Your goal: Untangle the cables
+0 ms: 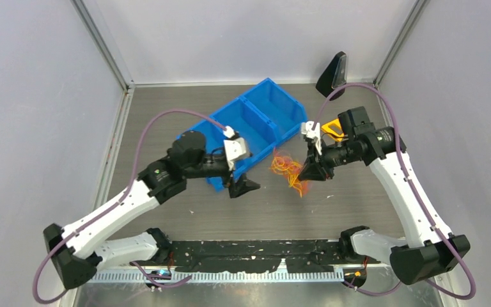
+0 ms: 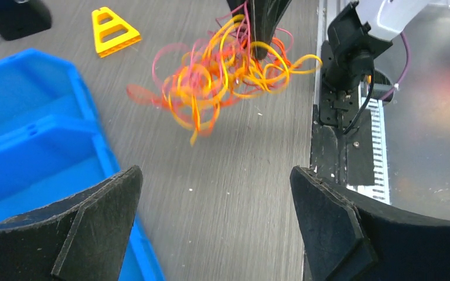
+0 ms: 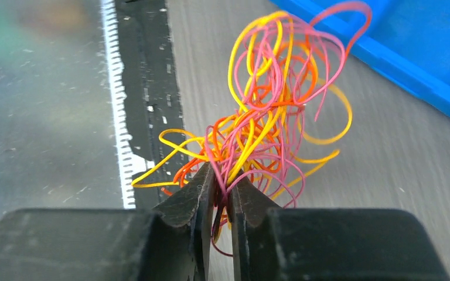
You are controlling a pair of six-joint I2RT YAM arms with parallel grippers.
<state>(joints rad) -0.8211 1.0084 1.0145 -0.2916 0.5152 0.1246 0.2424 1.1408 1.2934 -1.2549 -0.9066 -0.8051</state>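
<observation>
Cables (image 1: 288, 169) (image 2: 222, 76) (image 3: 269, 117), a tangle of orange-yellow, red and pink loops, are bunched mid-table (image 1: 332, 204). In the top view the blue bin (image 1: 265, 115) is at their 11 o'clock. The right gripper (image 1: 310, 171) (image 3: 222, 181), at their 3 o'clock, has its jaws pinched on a bundle of strands. The left gripper (image 1: 243, 187) (image 2: 215, 175), at their 8 o'clock beside the bin, is spread wide and holds nothing.

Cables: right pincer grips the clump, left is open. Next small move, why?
Probably bring the open left pincer forward to a loose loop of the cables: the right pincer pinches the tangle, and the left holds nothing, short of it.
</observation>
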